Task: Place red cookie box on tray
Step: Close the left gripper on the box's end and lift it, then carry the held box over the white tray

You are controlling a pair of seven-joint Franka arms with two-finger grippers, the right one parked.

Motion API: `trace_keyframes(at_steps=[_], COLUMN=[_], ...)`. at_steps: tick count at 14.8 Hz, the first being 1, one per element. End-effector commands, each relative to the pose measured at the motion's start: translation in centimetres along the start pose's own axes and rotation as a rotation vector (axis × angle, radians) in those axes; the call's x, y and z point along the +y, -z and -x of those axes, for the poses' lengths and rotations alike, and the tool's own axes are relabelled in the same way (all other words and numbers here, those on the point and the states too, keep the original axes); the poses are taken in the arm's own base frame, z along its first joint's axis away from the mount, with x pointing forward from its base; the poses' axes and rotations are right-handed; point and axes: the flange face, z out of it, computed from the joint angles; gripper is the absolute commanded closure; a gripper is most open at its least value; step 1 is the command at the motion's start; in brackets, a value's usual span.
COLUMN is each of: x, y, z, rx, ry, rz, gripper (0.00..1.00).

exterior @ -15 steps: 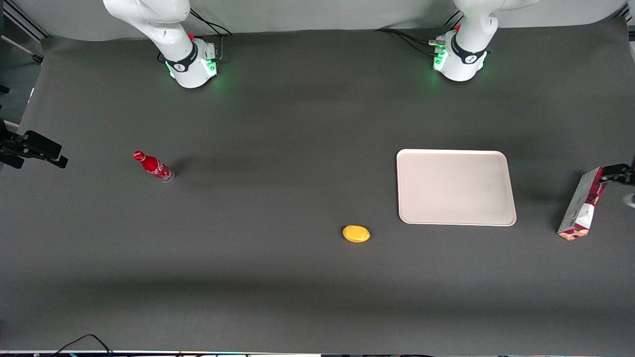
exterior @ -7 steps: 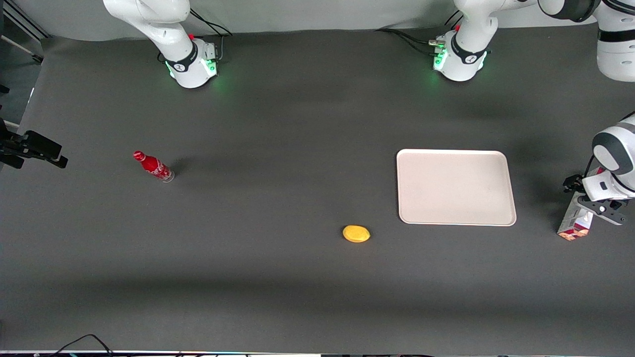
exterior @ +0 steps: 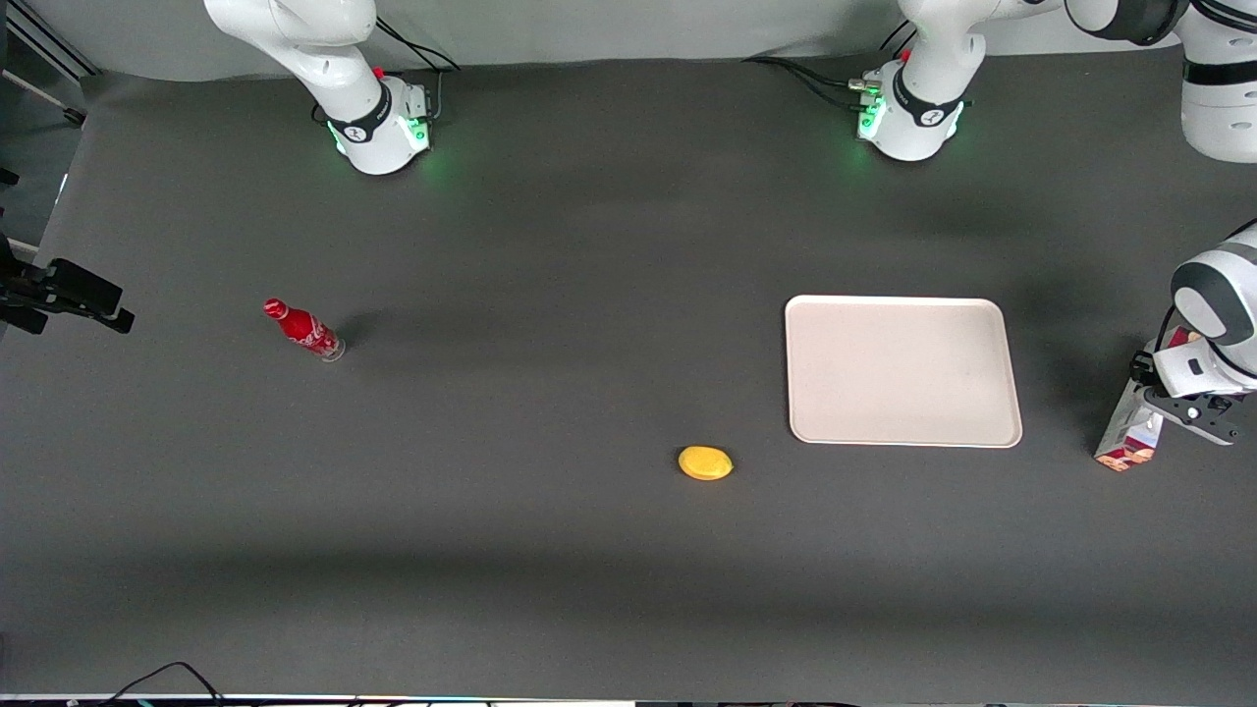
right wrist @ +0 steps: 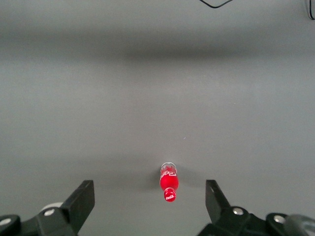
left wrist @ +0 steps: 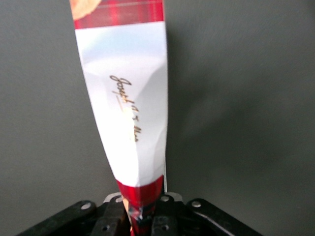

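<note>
Fingers: the gripper (left wrist: 142, 216) was closed on one end of the box (left wrist: 125, 113), its black fingers (left wrist: 110, 219) pinching the red upper edge between them.
Gripper position: at the working arm's end of the table (exterior: 589, 550), directly above the box (exterior: 1129, 437) and well apart from the tray (exterior: 901, 371).
Box state: lying on its long side, apparently with its base on the table; whether the base had lifted clear cannot be told.
Done: the grasp appeared secured.
Left: lift, carry sideways to the tray, lower and release; the tray carried nothing.
Box material: thin cardboard, dark red check at both ends, a glossy white panel with gold script between; the panel looked slightly bowed inward near the grip.
Tray material: smooth pale beige, flat, rounded corners, low rim.
Table surface: matte dark grey, uniform.
Other items: a small red bottle (exterior: 303, 329) and a yellow oval (exterior: 705, 462), neither involved.
</note>
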Motion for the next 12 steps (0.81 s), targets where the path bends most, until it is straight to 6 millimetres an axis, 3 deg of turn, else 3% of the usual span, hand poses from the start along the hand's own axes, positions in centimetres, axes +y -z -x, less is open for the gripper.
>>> trace_keyframes(at_steps=[1, 5, 7, 9, 11, 12], x=[-1.4, -2.0, -1.4, 1.3, 6.4, 9.6], y=[10.0, 26.1, 33.0, 37.7, 40.5, 41.4], z=[-1.5, -1.4, -1.4, -2.3, -4.0, -5.8], rx=[0.024, 0.004, -0.003, -0.045, -0.127, -0.153], ry=[0.039, 0.177, 0.277, 0.401, 0.548, 0.563], rz=[0.092, 0.098, 0.097, 0.137, 0.16, 0.145], gripper=[1.0, 1.0, 1.0, 1.0, 1.0, 1.0])
